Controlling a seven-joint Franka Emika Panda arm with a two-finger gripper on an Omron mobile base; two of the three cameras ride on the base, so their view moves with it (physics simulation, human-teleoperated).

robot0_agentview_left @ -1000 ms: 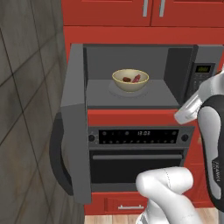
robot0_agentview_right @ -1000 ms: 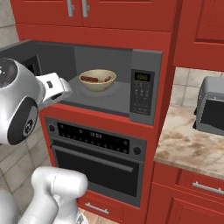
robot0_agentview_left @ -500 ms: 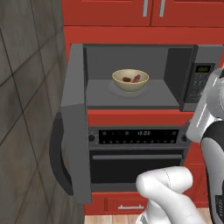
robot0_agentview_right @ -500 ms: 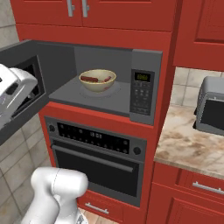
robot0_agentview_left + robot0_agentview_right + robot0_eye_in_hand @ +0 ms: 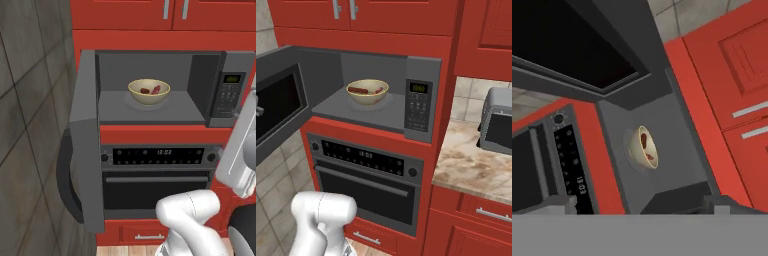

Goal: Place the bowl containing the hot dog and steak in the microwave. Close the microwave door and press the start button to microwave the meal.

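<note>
bowl (image 5: 149,92) upright inside microwave (image 5: 200,82)

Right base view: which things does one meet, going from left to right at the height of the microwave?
microwave door → bowl → keypad panel → toaster oven

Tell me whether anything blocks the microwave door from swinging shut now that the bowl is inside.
Nothing visible does. The bowl sits well back on the microwave floor, clear of the opening, and the microwave door stands wide open with no object in its swing path.
</note>
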